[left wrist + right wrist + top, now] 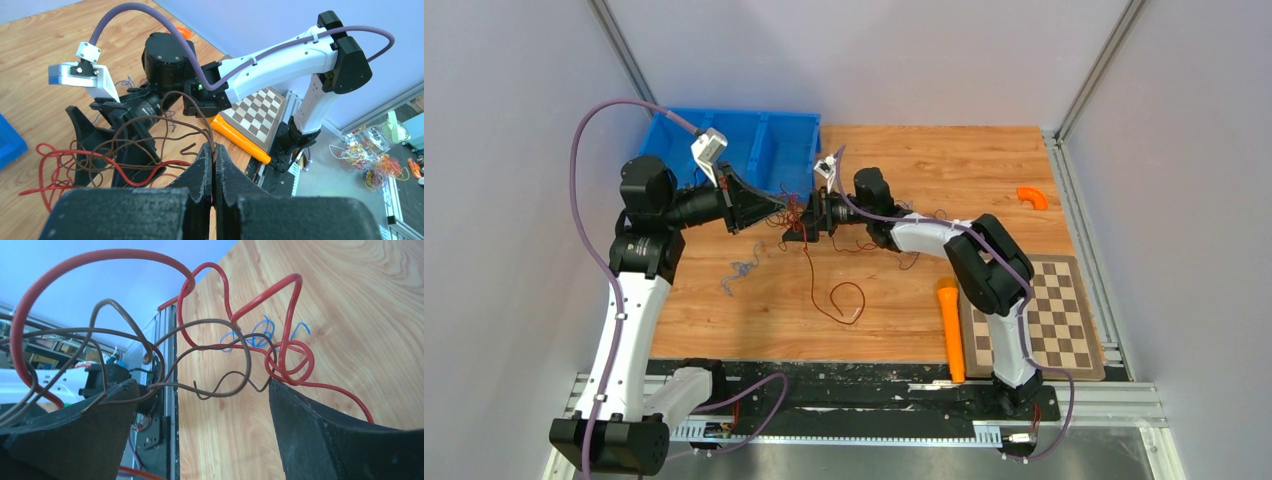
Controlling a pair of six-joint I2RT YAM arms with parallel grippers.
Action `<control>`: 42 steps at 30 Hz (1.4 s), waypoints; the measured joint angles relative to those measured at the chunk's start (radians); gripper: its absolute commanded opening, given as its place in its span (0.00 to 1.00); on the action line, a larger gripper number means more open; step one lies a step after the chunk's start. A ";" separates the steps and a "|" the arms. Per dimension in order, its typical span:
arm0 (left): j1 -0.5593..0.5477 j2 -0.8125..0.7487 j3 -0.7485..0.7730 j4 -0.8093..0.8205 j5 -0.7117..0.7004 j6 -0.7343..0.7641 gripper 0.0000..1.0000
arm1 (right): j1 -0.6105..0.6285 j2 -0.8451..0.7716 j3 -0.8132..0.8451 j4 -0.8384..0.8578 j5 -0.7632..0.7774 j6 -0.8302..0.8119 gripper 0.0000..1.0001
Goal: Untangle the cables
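Top external view is filled mostly by the wooden table (904,170), above which the two arms are stretched towards each other. A blue bin (789,150) is seen just behind the left gripper (780,205), on its far side. A chessboard (1054,310) is laid well to the right of the right gripper (796,226), at the near edge. An orange cylinder (950,330) is placed along the board's left side. The two grippers are held tip to tip, very near to one another.

The left gripper's fingers are pressed together, and a brown cable (215,320) is pinched between their tips. The right gripper's fingers are spread wide and nothing is gripped by them. Loops of the brown cable and of a red cable (115,251) are hung across the gap, and brown strands are laid over one finger. From the grippers one red strand is let down to the table, where a loop is formed on the near side of the right gripper.

A thin purplish cable (742,270) is lying curled on the table, on the near side of the left gripper and apart from it. A small orange curved piece (1031,197) is seen far to the right of the right gripper.
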 measured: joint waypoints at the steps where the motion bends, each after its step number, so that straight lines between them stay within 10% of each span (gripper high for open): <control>1: 0.000 0.000 0.000 0.006 0.000 -0.013 0.00 | 0.006 0.000 -0.002 0.018 0.016 0.014 0.97; 3: 0.000 0.000 0.000 0.016 0.002 -0.034 0.00 | 0.020 0.000 -0.003 0.047 0.066 0.036 0.85; 8: 0.000 -0.005 0.000 0.041 0.019 -0.080 0.00 | 0.036 0.010 0.032 -0.018 0.212 0.030 0.18; 11: 0.000 -0.017 0.001 0.047 0.037 -0.098 0.00 | 0.029 0.017 0.068 -0.115 0.314 -0.002 0.00; 26: 0.000 -0.081 0.320 0.066 0.145 -0.150 0.00 | -0.209 0.002 -0.104 -0.420 0.510 -0.191 0.00; 35: 0.000 -0.059 0.383 -0.057 -0.104 0.005 0.00 | -0.225 -0.122 -0.142 -0.532 0.432 -0.298 0.00; 39: -0.001 -0.024 0.260 -0.090 -0.168 0.063 0.00 | -0.235 -0.212 -0.149 -0.595 0.378 -0.364 0.16; 42: -0.012 0.039 0.179 -0.110 -0.210 0.099 0.00 | -0.245 -0.283 -0.149 -0.647 0.328 -0.424 0.56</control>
